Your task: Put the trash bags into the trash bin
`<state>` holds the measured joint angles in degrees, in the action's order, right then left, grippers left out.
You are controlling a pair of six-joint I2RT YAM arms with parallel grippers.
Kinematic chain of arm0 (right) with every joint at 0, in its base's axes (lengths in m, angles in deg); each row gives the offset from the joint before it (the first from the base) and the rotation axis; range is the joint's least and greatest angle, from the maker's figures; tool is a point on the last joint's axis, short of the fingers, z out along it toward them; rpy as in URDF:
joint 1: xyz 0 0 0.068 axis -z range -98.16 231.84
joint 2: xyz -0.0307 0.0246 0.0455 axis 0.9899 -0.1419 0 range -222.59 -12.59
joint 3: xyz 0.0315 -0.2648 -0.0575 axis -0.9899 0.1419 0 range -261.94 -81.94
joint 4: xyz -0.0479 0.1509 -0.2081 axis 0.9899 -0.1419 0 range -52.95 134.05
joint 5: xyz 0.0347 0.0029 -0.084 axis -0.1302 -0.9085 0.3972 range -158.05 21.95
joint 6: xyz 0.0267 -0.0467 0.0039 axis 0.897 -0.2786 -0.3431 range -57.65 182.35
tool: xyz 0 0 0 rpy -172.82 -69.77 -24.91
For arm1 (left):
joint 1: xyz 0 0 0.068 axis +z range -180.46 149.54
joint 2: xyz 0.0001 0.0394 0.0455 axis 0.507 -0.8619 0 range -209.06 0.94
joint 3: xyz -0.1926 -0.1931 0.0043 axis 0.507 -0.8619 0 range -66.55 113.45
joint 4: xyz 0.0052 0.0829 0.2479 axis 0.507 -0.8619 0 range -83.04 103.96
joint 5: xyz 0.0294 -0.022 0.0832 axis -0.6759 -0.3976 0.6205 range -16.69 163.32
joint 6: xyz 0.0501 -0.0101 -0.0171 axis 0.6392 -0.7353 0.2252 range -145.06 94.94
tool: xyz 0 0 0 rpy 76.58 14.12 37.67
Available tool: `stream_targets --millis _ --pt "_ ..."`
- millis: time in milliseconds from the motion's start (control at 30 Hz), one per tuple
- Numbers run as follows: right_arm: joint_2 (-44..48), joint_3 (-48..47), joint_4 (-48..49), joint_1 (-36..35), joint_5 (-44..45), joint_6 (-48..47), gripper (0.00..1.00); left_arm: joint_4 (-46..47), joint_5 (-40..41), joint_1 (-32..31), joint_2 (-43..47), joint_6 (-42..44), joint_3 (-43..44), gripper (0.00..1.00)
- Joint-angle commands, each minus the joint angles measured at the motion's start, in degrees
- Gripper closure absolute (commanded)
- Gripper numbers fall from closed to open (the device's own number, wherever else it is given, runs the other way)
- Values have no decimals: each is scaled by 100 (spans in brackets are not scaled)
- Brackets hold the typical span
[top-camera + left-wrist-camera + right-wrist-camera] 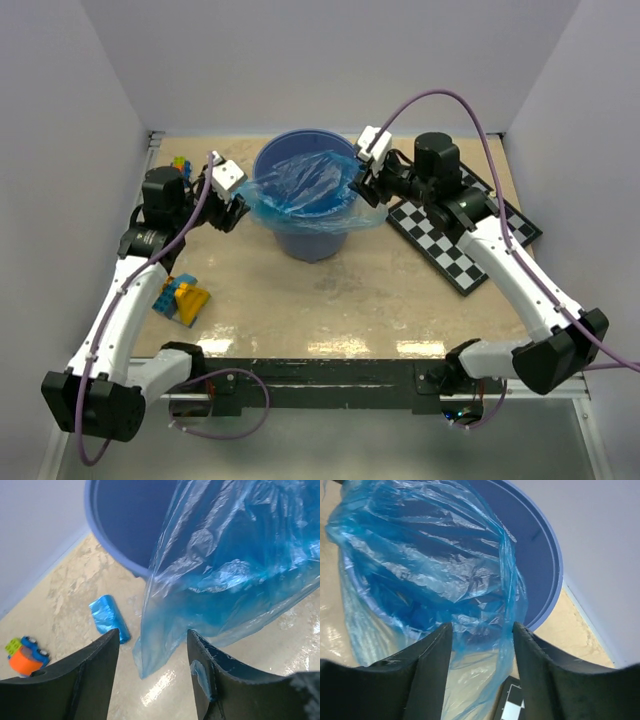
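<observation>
The round blue trash bin [312, 238] stands at the table's middle back. A translucent blue trash bag [305, 183] is spread over its mouth and hangs outside the rim on both sides. My left gripper [232, 210] is open at the bin's left side. In the left wrist view the bag's hanging edge [235, 565] droops between its fingers [152, 635], below the bin's rim [125, 525]. My right gripper [362, 185] is open at the right rim. Bag film [420, 545] lies between its fingers [482, 627] over the bin [535, 545]. A second bag, rolled up [109, 618], lies on the table.
A black-and-white chessboard [460, 235] lies right of the bin, its corner under my right gripper [512, 707]. Toy blocks [183, 298] sit at the left, more toys [180, 163] at the back left, including an orange toy car [26, 655]. Walls enclose three sides.
</observation>
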<state>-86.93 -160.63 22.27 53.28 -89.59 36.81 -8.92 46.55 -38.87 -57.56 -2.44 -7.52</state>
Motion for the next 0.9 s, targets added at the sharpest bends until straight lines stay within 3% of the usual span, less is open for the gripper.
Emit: stream_targets --millis 0,133,233,367,433,633,867 --pt "-167 -111 604 140 185 198 55 485 -1101 58 -223 138 153 43" --pt "-413 -225 614 228 203 260 67 451 -1927 84 -477 183 136 51" --pt "-519 -243 701 280 185 286 75 415 -2350 111 -662 104 153 67" --pt "-677 -269 772 359 -16 278 94 582 -2439 172 -786 -28 188 100" --pt "-765 -383 763 430 -148 330 100 547 -2378 242 -777 -29 285 100" --pt "-915 -629 1280 623 -228 673 100 450 -1641 445 -557 296 549 100" --pt "-1704 -963 1869 658 140 743 100 1538 -524 471 -1127 341 522 100"
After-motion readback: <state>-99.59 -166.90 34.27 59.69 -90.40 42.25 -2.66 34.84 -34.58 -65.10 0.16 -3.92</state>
